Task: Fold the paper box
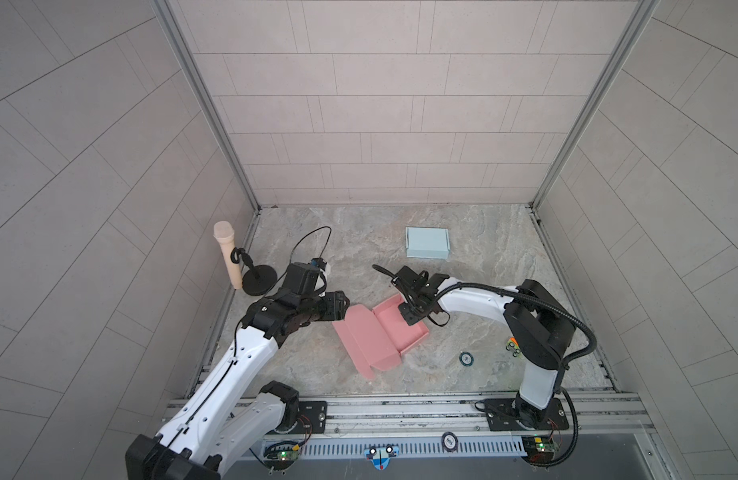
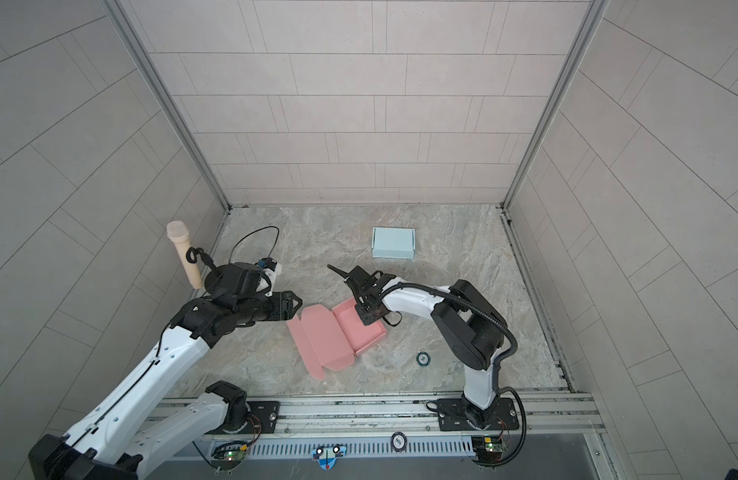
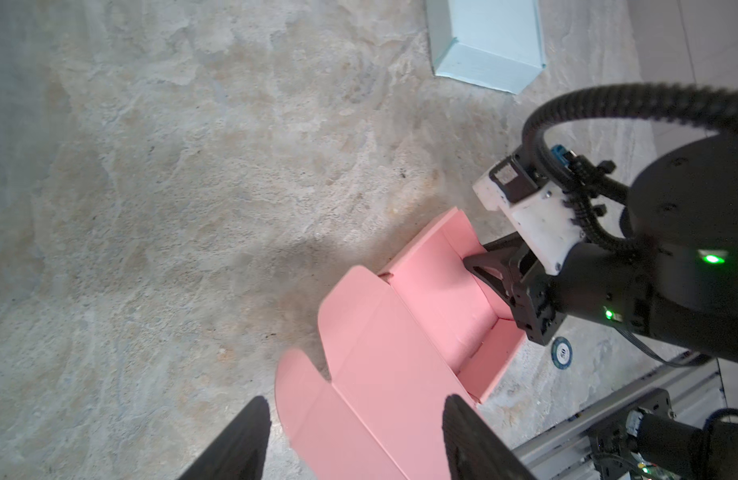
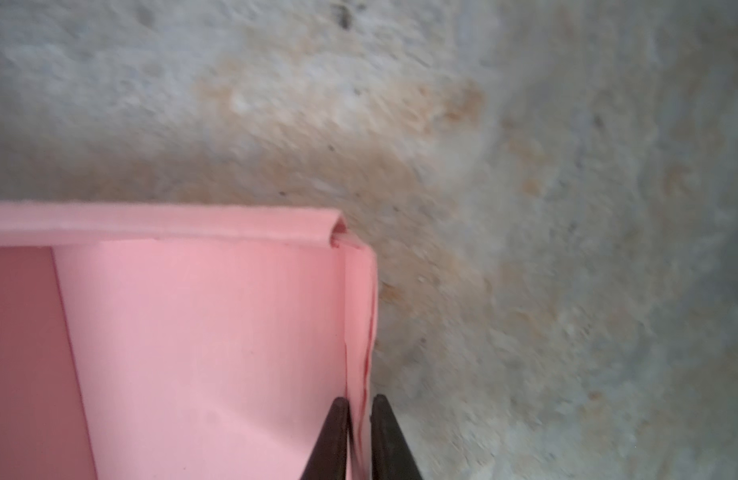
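As right tool (image 4: 359, 402) pinches pink box (image 4: 201, 332) — one blue box (image 1: 427, 243) sits.

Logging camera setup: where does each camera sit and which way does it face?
Both top views: high above front rail, facing down at table; left arm and right arm shown.
Left wrist: above open left claw, facing pink box; fingers shown.
Right wrist: behind right claw pinching box wall.
Shared: pink box in all.
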Tool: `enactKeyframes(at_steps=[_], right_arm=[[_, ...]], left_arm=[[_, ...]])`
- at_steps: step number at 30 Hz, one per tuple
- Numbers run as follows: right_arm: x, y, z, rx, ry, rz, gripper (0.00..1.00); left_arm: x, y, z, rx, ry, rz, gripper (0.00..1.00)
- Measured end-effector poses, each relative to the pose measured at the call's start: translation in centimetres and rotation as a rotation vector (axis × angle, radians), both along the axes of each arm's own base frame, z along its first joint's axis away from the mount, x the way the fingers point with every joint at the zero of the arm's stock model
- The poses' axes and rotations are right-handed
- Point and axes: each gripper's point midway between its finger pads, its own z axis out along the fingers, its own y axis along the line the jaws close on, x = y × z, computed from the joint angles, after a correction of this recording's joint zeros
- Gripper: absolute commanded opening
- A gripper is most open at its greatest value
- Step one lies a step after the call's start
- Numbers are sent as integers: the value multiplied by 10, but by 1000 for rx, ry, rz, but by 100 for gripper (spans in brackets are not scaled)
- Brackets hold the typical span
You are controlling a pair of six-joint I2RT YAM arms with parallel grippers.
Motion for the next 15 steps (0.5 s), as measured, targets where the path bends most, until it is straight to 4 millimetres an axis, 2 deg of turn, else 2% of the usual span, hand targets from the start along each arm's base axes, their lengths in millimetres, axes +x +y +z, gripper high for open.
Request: enactKeyframes(at_steps=[4, 8, 11, 15], right_arm=[[0, -23, 2, 17, -40, -118, 15], [-4, -37, 2, 33, -69, -195, 16], [-6, -45, 1, 39, -81, -239, 17], [-9, -51, 3, 60, -102, -283, 21]], left_arm=[[-5, -13, 16, -7, -25, -47, 83], [-10, -14, 15, -22, -9, -48, 90], [-19, -14, 2, -47, 19, -45, 91], [-33, -19, -27, -80, 89, -48, 91]])
